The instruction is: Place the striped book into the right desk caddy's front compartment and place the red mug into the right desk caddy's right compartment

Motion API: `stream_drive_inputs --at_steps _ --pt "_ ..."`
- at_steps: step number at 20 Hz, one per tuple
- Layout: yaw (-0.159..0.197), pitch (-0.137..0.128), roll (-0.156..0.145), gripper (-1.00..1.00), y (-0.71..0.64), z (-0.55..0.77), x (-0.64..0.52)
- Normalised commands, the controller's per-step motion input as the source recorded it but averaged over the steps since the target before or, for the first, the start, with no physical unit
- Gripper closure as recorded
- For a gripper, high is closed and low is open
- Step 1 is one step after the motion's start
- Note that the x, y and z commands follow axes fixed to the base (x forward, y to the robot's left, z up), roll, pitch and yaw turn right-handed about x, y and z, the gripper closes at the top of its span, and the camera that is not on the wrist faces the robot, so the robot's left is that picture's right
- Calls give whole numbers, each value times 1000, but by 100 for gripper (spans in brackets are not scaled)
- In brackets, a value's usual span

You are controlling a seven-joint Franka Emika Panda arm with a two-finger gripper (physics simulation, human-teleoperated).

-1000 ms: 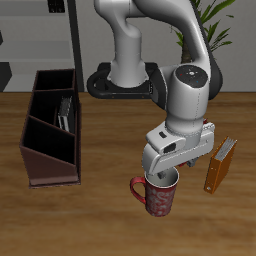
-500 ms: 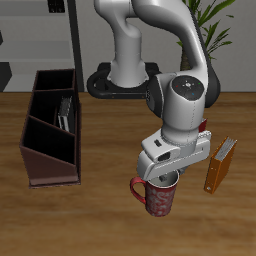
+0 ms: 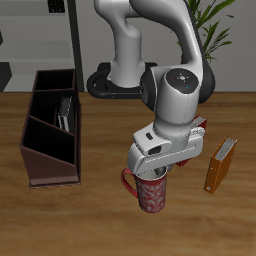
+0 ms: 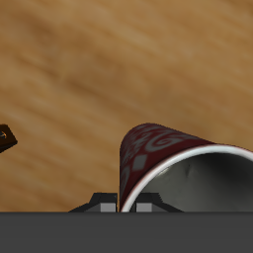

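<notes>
Red mug [image 3: 151, 190] hangs tilted under the gripper [image 3: 155, 172], well apart from the right desk caddy [image 3: 52, 126]; we see the fingers closed on its rim. Risk: it swings or slips, missing the snug right compartment [image 3: 46, 165].

A simulated home-office corner: wooden table [image 3: 60, 215], desk caddy [image 3: 50, 128], potted plant [image 3: 207, 22], shelving [image 3: 52, 30].

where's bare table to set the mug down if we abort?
Bare table lies between the caddy and the mug, and along the front edge. It is tighter between the mug and the orange book. The hand sits on the mug's rim.
</notes>
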Motion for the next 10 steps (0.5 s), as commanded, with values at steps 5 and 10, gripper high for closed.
stream_drive_inputs --at_steps 5,10 --pt "-37 -55 -47 100 -279 458 -178" --pt "-71 -65 -4 100 -182 500 -355"
